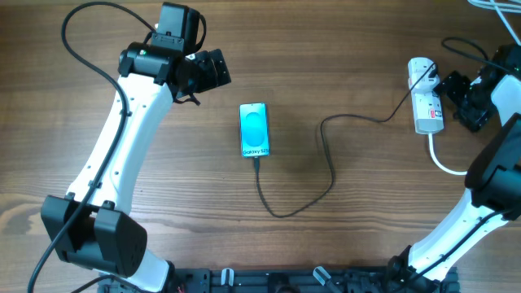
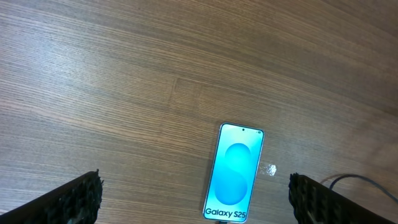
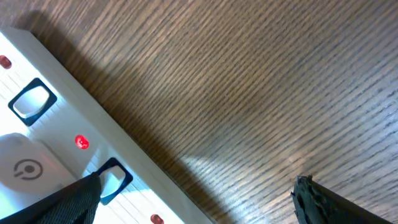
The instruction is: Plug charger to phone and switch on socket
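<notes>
Roughly in the middle of the table [image 1: 163, 187] lies the phone [image 1: 254, 129], flat, its cyan screen up and the "Galaxy S25" line at its near edge. We see the charger [image 1: 329, 175] meet that near edge, run nearer, loop round to the right and then head away to the far right, where it reaches the socket [image 1: 425, 99]. How firmly the tip sits in the phone we cannot tell. The socket is a white strip at the far right of the table, with a thick white lead [image 1: 444, 165] curving off its near end. The left gripper [image 2: 194, 186] is up off the table to the far left of the phone, its fingers spread wide and holding nothing. The right gripper [image 3: 198, 186] is just beside the socket, also spread wide and empty. One fingertip [image 3: 78, 200] overlaps the strip's edge in the wrist view, though we cannot tell whether it touches. That view shows rocker switches [image 3: 32, 99] and small red marks [image 3: 81, 142] on the strip, one mark brighter than the others.
</notes>
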Tool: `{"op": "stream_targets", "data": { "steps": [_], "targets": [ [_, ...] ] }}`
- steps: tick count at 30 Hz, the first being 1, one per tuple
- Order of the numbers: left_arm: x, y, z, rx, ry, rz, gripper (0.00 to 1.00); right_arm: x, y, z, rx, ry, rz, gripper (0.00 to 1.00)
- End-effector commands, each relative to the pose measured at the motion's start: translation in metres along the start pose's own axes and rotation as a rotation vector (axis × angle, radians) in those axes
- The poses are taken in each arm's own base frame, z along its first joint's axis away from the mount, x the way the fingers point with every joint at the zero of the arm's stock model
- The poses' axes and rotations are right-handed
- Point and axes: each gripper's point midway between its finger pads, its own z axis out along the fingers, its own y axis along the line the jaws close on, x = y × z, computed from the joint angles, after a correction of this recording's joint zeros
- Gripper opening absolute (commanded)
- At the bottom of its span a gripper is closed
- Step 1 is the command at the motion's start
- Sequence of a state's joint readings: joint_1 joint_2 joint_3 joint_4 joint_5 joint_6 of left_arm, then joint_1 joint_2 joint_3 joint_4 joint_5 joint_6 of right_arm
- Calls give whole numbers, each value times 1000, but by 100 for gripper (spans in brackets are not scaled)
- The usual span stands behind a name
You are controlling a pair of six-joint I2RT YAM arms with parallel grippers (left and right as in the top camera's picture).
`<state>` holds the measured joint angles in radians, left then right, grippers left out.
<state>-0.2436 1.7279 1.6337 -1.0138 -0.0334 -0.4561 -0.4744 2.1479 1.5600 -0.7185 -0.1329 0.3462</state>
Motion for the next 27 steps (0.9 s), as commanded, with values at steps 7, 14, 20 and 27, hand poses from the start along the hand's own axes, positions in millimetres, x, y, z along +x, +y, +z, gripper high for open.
{"op": "stream_targets", "data": {
  "steps": [7,14,20,27],
  "targets": [
    [0,3,2,-17,-2,-11,100,18,8,11,-11,61,-21,100],
    [0,3,2,-18,-2,-11,100,16,-25,-13,153,28,104,100],
    [0,3,2,-17,-2,-11,100,10,-22,-69,156,-52,152,100],
    [0,3,2,-17,-2,-11,100,18,-8,-166,84,-180,165,100]
  ]
}}
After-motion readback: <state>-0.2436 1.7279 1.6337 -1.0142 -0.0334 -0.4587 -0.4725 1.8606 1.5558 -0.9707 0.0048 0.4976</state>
